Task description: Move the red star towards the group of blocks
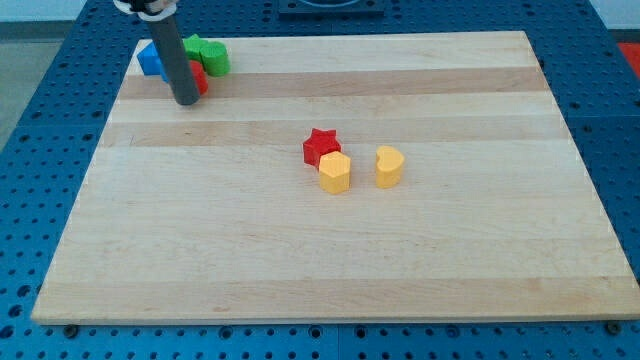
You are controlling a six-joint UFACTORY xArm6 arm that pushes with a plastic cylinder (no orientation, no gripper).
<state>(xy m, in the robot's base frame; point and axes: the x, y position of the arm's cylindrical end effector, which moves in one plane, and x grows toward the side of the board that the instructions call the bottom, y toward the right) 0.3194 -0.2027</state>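
A red star [320, 146] sits near the board's middle, touching a yellow hexagon [335, 172] just below and to its right. A yellow heart-like block [389, 166] stands a little to the right of them. At the view's top left is a cluster: a blue block [151, 59], a green block [211, 55] and a red block [197, 77], partly hidden by my rod. My tip [186, 101] rests on the board right below that cluster, far to the left of the red star.
The wooden board [330, 270] lies on a blue perforated table [40, 150]. The top-left cluster sits close to the board's top edge.
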